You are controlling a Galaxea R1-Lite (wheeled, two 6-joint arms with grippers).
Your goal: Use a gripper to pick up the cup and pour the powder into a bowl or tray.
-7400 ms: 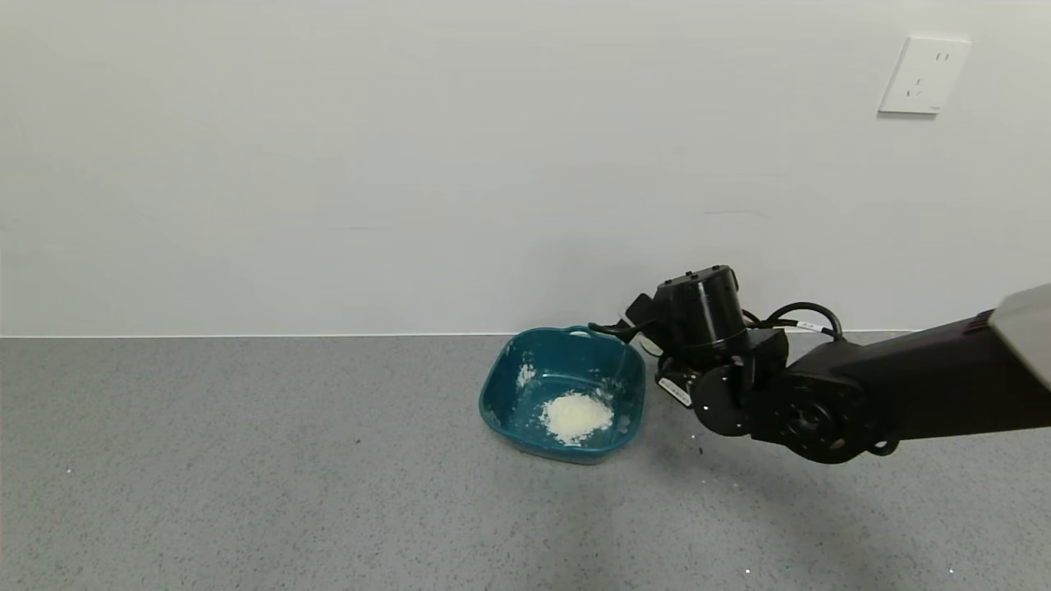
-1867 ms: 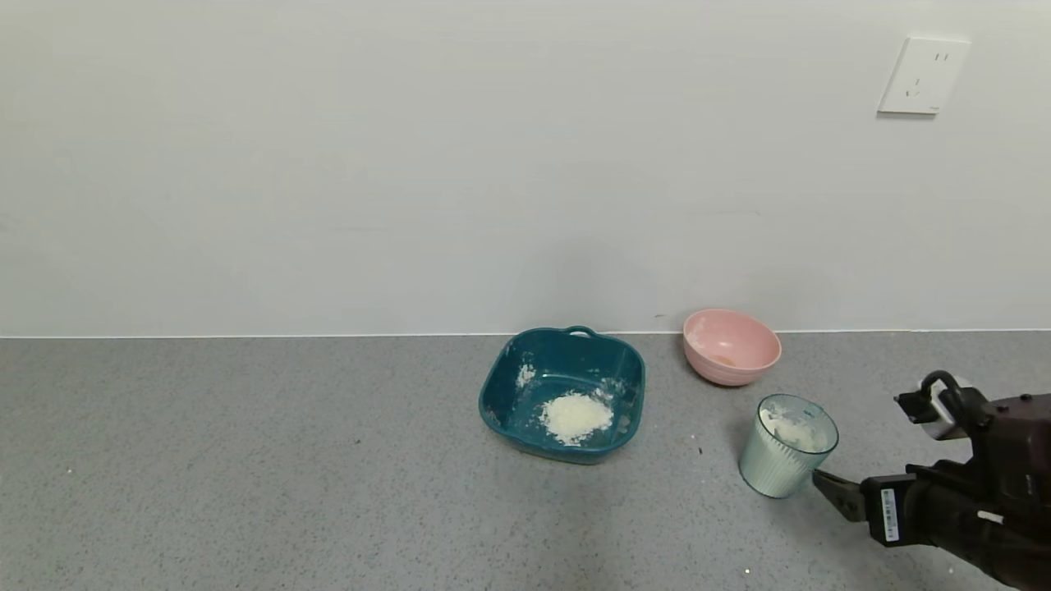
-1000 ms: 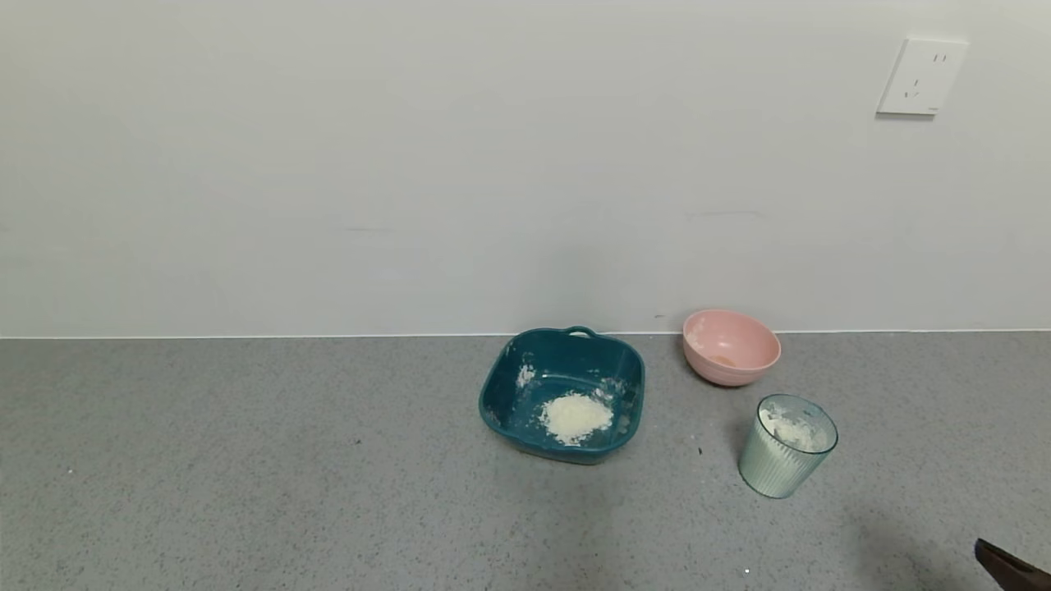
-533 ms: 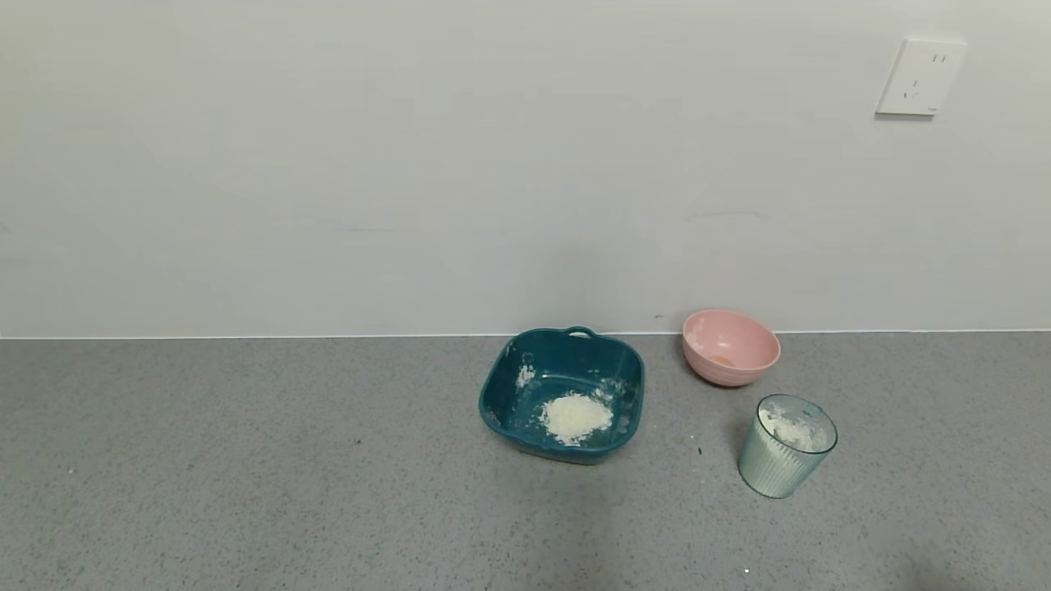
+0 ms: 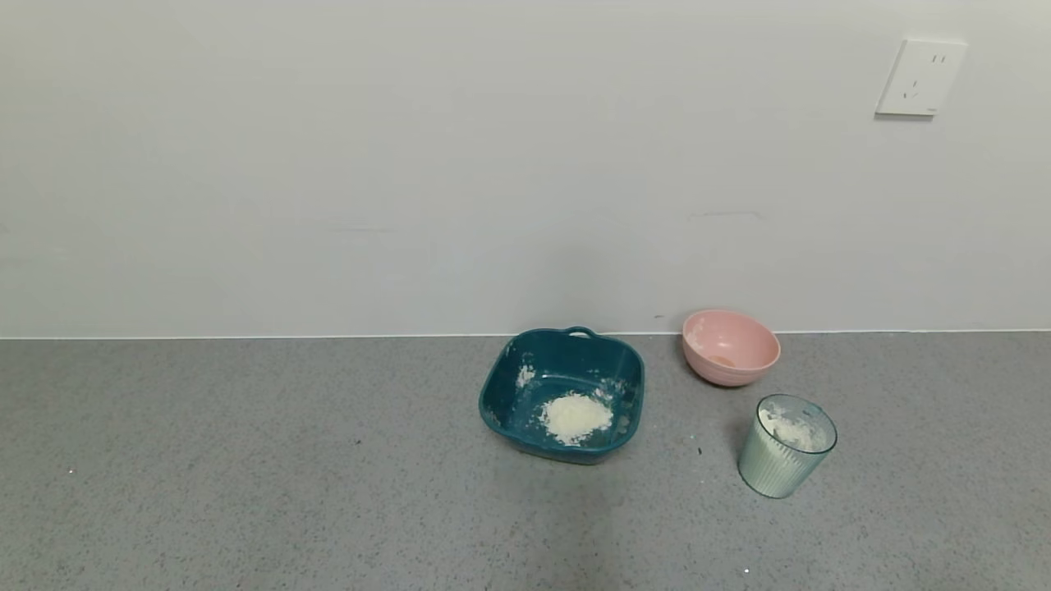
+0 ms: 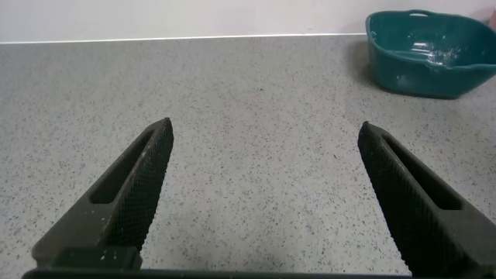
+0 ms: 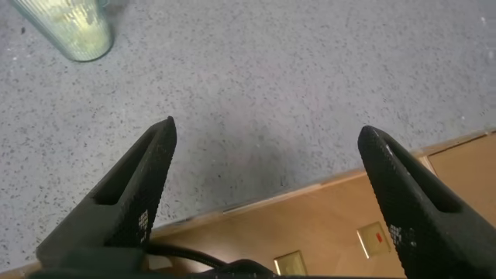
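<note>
Looking across the grey speckled counter (image 5: 246, 476) from my left, I see my left gripper (image 6: 263, 194) well above bare worktop, its two black fingers (image 6: 132, 194) spread wide apart with nothing between them. From that wrist camera the teal basin (image 6: 403, 70) sits well ahead of the fingers and off to one side, well apart from them. In the head view neither arm shows at all.

Moving rightward, the basin (image 5: 501, 386) rests near the wall with its small loop handle on the far rim; a mound of white powder (image 5: 576, 417) lies on its floor and white smears cling to its inner walls. Just right of it, near the wall, stands a pink bowl (image 5: 731, 347). Nearer to me and right again, the ribbed cup (image 5: 784, 447) stands upright on the counter, apart from both vessels, with clumps of powder stuck inside its upper wall.

My right gripper (image 7: 267, 194) hangs above the counter's front edge, its fingers (image 7: 136, 190) also spread wide and holding nothing. The cup (image 7: 70, 27) appears far beyond them, at the corner of that wrist view, well clear of the jaws. High on the wall at the right is a white socket (image 5: 920, 76).
</note>
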